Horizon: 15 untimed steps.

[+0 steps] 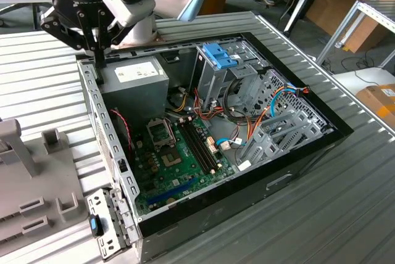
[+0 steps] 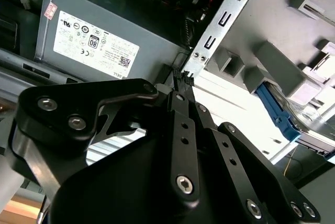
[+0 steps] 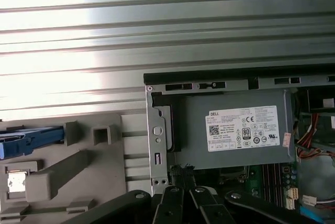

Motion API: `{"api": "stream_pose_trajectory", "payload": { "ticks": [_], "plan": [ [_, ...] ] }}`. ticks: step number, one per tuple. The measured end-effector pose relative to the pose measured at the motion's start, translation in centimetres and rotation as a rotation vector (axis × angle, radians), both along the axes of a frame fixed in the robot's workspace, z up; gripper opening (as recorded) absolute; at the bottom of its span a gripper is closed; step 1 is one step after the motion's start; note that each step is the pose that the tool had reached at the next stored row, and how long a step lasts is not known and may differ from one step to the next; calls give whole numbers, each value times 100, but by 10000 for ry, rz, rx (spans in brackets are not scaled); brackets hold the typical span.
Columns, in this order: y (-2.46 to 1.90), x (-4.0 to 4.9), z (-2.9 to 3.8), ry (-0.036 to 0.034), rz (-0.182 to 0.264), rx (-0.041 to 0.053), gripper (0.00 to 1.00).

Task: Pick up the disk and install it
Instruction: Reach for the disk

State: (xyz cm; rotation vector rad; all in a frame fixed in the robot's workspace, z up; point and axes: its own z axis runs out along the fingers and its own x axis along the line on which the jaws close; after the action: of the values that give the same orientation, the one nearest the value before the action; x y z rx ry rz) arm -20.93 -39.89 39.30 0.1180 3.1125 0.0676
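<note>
The gripper (image 1: 99, 65) is clenched: in both wrist views its two black fingers meet at the tips (image 2: 182, 76) (image 3: 180, 170) with nothing between them. The tips hang at the rear corner of the open computer case (image 1: 279, 174), right over the perforated metal side wall (image 2: 220, 22), beside the grey power-supply box (image 1: 136, 76). Whether they touch that wall cannot be told, since the gripper's own linkage covers the spot.

The disk (image 3: 30, 137) is well apart from the gripper. It lies in the grey plastic fixture (image 3: 89, 161) that sits on the ribbed metal worktop (image 1: 55, 54) next to the case, toward the worktop's edge on the exterior view's left. In the first wrist view its blue rail and a strip of its body show, and the frame cuts off the rest. In the second wrist view the blue rail (image 2: 277, 110) runs along the fixture (image 2: 272, 62), with the disk's far end also cut off. Its label cannot be made out.

Inside the case, the green motherboard (image 1: 179, 159) and the upright drive cage with its blue latch (image 1: 219, 54) stand clear of the arm. The power-supply box fills the corner nearest the fingers (image 2: 97, 41) (image 3: 235, 130).
</note>
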Motion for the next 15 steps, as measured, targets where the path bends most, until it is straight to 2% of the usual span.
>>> {"api": "stream_pose_trajectory", "payload": {
  "ticks": [4,15],
  "plan": [
    [0,-72,-1,0,1,0,11],
    [0,-151,-2,0,0,1,11]
  ]
}}
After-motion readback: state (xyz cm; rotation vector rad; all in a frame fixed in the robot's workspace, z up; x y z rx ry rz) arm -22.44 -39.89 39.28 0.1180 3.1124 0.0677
